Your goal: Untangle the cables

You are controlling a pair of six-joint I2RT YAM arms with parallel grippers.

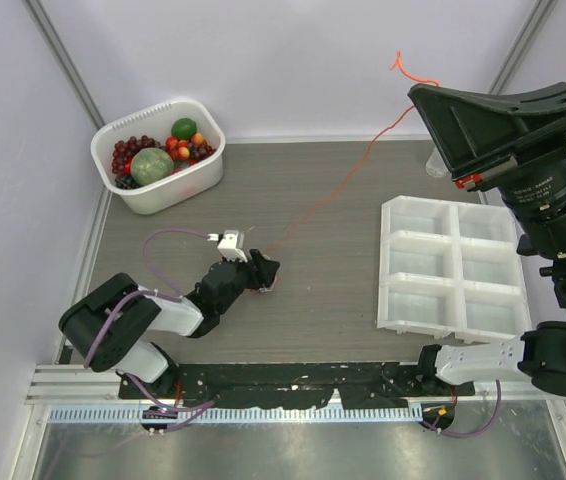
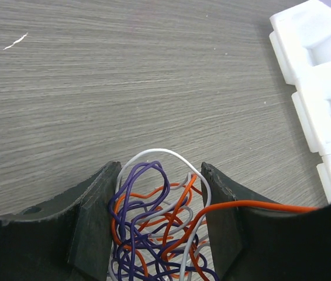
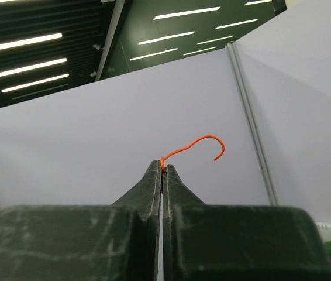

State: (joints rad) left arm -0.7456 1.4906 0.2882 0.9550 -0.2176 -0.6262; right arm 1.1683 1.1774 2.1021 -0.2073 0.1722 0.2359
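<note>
The cables are a small tangle (image 2: 159, 222) of thin purple, orange and white wires on the grey table. My left gripper (image 2: 161, 170) holds the tangle between its two fingers; in the top view this gripper (image 1: 263, 272) covers it. One orange wire (image 1: 343, 180) runs taut from the tangle up and to the right. It passes over my left gripper's right finger (image 2: 224, 199). My right gripper (image 1: 415, 92) is raised high above the table's far right. It is shut (image 3: 163, 167) on the far end of that orange wire, whose curled tip (image 3: 200, 140) sticks out past the fingertips.
A white basket (image 1: 103, 140) of fruit stands at the far left. A white compartment tray (image 1: 395, 262) lies at the right; its corner shows in the left wrist view (image 2: 317, 70). A tiny white scrap (image 2: 15, 41) lies on the table.
</note>
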